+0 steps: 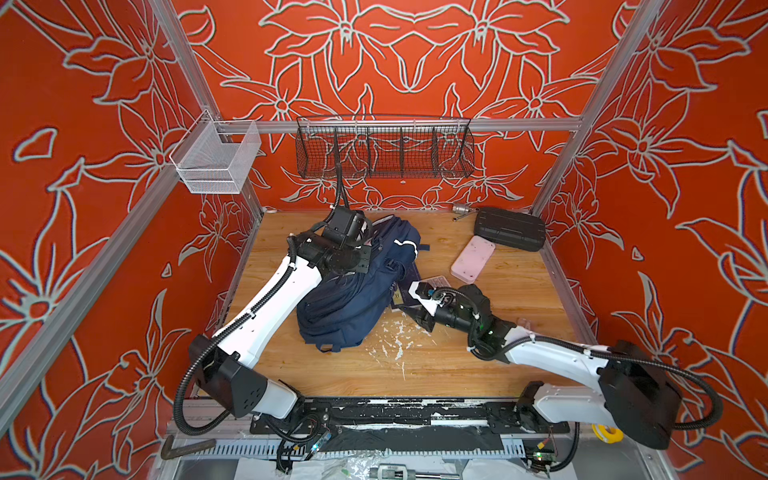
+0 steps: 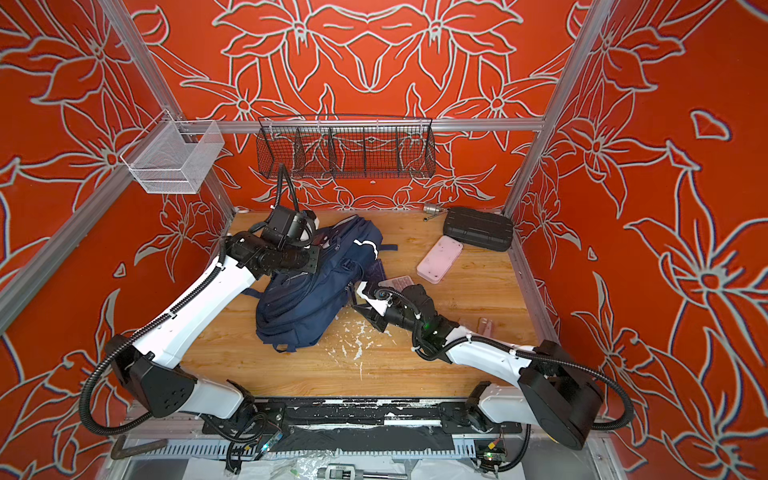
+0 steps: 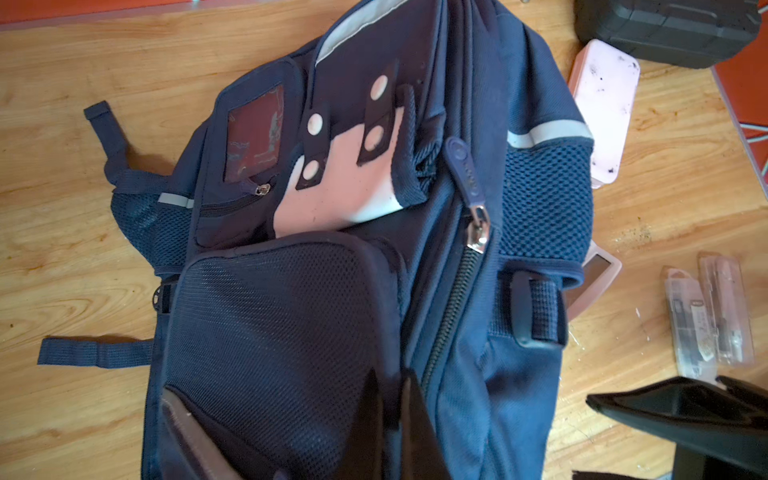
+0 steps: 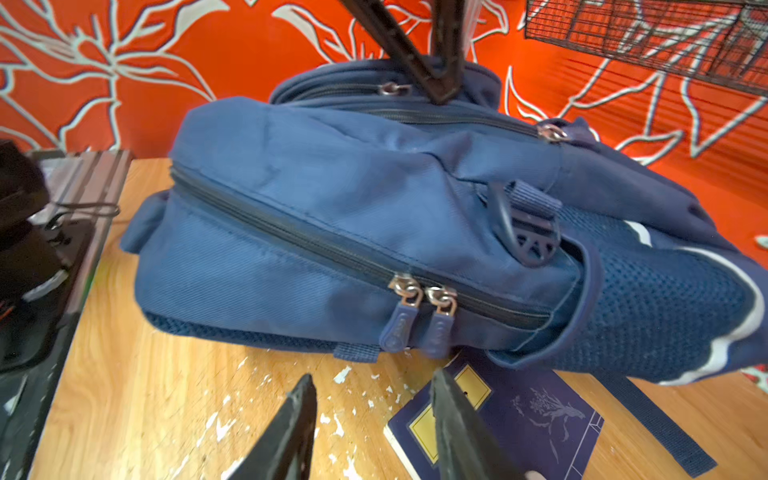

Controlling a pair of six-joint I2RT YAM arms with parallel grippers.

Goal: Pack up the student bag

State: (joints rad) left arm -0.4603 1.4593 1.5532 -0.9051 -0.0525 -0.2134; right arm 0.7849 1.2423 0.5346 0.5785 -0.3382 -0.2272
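The student bag point(image 1: 357, 291) point(image 2: 316, 286), a navy backpack, lies on its back mid-table. My left gripper point(image 3: 392, 399) is shut on a fold of its fabric beside the main zip point(image 3: 449, 316). The right wrist view shows that same gripper point(image 4: 440, 89) pinching the bag point(image 4: 332, 216) from above. My right gripper point(image 4: 374, 376) point(image 1: 409, 313) is open and holds nothing. It hovers well above the table just short of the bag's twin zip pulls point(image 4: 419, 316). One of its fingers overlaps the corner of a dark blue notebook point(image 4: 519, 411) that lies partly under the bag.
A pink case point(image 1: 473, 259) and a black ribbed hard case point(image 1: 510, 228) lie at the back right. Packaged pens point(image 3: 706, 316) lie near the right arm. A black wire basket point(image 1: 384, 151) and a white mesh basket point(image 1: 216, 158) hang on the rails. White flecks point(image 1: 395, 336) dot the wood.
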